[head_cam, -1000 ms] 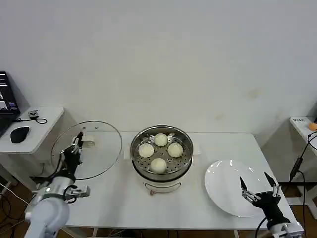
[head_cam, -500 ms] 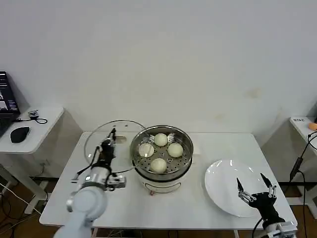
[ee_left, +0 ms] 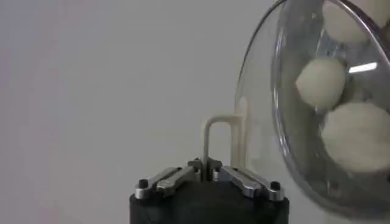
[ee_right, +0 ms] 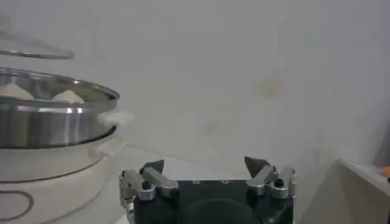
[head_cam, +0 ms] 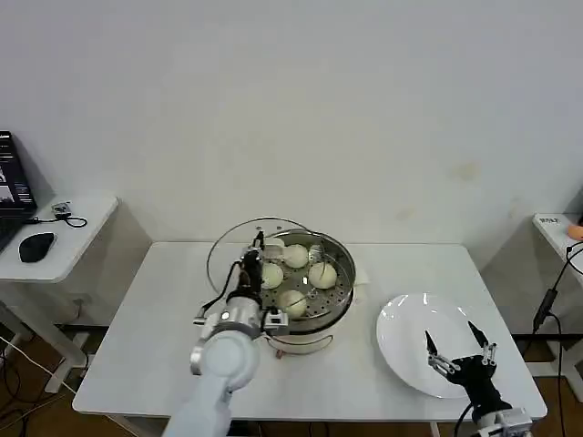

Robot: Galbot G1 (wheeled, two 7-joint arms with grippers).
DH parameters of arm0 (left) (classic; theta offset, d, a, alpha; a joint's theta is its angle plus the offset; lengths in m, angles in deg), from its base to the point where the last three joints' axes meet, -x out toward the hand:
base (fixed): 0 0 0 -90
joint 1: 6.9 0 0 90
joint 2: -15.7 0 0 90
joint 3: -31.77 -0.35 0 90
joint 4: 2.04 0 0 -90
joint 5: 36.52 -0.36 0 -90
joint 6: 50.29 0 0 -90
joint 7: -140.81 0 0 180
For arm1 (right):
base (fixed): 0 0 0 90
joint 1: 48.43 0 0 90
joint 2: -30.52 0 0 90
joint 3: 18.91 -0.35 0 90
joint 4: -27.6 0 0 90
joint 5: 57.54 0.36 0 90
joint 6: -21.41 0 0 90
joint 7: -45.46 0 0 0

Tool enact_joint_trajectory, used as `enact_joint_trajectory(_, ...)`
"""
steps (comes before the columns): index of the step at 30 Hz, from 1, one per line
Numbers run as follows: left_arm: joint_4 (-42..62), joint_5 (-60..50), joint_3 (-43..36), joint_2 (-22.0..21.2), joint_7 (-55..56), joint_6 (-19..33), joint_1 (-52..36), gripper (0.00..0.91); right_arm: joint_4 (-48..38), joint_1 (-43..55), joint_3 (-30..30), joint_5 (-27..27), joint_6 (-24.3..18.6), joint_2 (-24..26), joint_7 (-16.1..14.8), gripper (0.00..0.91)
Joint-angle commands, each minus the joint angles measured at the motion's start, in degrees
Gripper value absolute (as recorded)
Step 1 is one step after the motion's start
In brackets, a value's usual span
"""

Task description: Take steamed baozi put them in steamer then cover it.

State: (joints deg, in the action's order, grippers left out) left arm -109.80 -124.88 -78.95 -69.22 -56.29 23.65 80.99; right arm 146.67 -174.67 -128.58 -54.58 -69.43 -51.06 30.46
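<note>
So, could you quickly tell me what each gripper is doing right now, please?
Left gripper: closed on the handle of the lid, held partly over the steamer.
Right gripper: open, empty, above the plate.

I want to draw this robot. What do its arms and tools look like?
The left arm is rounded and pale grey-white, with a silver metal wrist ring. The left tool has a black body and silver metal fingers with small black screws. The right tool is black with thin pointed silver-and-black fingers.
</note>
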Motion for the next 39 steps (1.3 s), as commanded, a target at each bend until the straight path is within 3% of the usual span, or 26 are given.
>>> enact_joint_trajectory(1, 6.4, -4.6, -2.6, -6.5, -0.4, 0.2, -2.0, 0.0, 0.0, 0.0, 0.7, -0.6, -0.1, -0.1, 0.0, 0.907)
enact_joint_trajectory(39, 7.9, -3.4, -3.9, -6.9, 0.0, 0.9, -1.7, 0.0, -0.9, -0.2, 2.1, -1.8, -0.5, -0.7, -0.1, 0.907)
